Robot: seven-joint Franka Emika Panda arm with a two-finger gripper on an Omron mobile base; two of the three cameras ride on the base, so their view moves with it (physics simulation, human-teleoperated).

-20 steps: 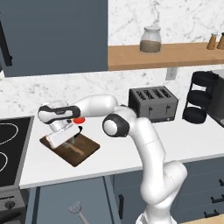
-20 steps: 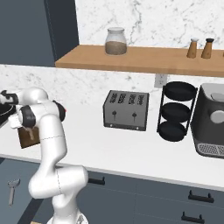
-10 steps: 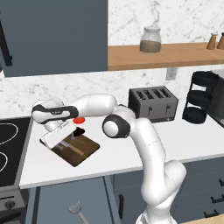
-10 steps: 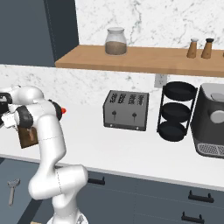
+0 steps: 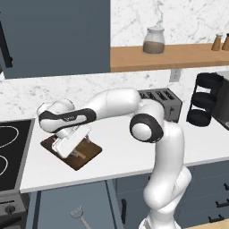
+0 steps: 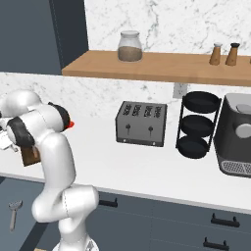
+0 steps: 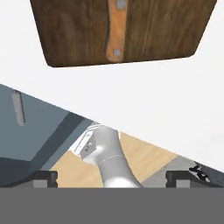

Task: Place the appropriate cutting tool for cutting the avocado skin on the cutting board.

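Light: bright, even, no clear source | Shadows: faint, soft patch under the toaster (image 6: pixel 141 123) and the cutting board (image 5: pixel 74 153) | Glare: none on the white counter (image 6: pixel 147 166) | Blur: slight softness throughout, hand view coarsest | Distortion: none at edges

Knife handle (image 7: pixel 116 30) flat on cutting board (image 7: pixel 74 33); tool (image 7: pixel 112 178) spread wide.

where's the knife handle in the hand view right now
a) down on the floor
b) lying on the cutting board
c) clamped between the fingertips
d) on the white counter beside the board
b) the orange-brown knife handle lies flat on the dark cutting board, well above the gripper, whose two tips stand wide apart with nothing between them.
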